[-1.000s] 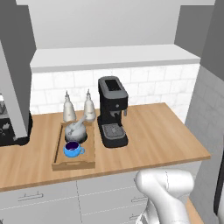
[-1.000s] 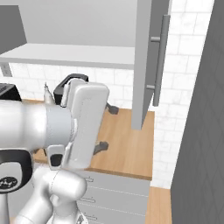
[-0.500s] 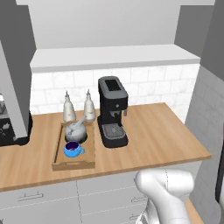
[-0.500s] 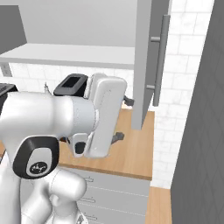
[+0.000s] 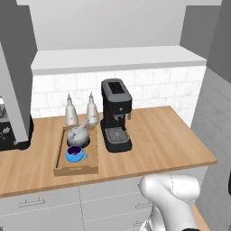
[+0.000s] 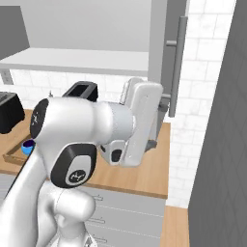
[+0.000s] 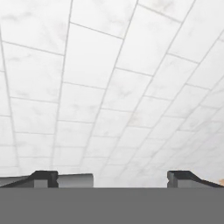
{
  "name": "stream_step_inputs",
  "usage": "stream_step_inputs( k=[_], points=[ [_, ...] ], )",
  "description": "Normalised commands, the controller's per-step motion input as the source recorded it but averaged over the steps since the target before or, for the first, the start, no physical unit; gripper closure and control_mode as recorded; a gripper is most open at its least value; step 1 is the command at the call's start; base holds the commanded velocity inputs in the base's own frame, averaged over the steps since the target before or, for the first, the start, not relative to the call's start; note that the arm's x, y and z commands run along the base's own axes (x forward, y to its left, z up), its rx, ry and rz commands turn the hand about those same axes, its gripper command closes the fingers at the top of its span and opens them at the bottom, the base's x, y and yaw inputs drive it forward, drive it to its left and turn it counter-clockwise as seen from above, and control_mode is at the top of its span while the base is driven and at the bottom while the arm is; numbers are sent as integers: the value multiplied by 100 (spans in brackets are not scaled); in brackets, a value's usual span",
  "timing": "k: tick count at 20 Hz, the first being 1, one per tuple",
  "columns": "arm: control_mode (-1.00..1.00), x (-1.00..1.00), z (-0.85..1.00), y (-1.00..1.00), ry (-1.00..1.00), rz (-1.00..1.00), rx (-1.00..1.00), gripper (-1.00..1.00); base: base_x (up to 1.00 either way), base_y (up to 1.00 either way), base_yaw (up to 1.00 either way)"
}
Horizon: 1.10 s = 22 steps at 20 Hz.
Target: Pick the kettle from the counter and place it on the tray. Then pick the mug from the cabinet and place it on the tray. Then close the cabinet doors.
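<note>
Closing the cabinet doors (image 6: 166, 58) is the step left: kettle (image 5: 78, 135) and mug (image 5: 74, 154) sit in the tray (image 5: 60, 153) on the worktop (image 5: 167, 144). Jaws (image 7: 111, 179) gape wide, empty, facing tiled wall; a misjudged swing could glance off the bar handle (image 6: 177, 62).
</note>
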Motion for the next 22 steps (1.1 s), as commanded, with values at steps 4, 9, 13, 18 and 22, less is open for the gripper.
stream_step_inputs(
  k=[4, 9, 13, 18, 22],
  points=[
    [-100, 34, -2, -28, 0, 2, 7, -100, 0, 0, 0],
    [-100, 22, -6, -41, 0, 0, 4, -100, 0, 0, 0],
    [-100, 4, -1, -18, 0, 0, 2, -100, 0, 0, 0],
    [-100, -6, 0, -1, 0, 0, 0, -100, 0, 0, 0],
    [-100, -18, 0, 0, 0, 0, 0, -100, 0, 0, 0]
  ],
)
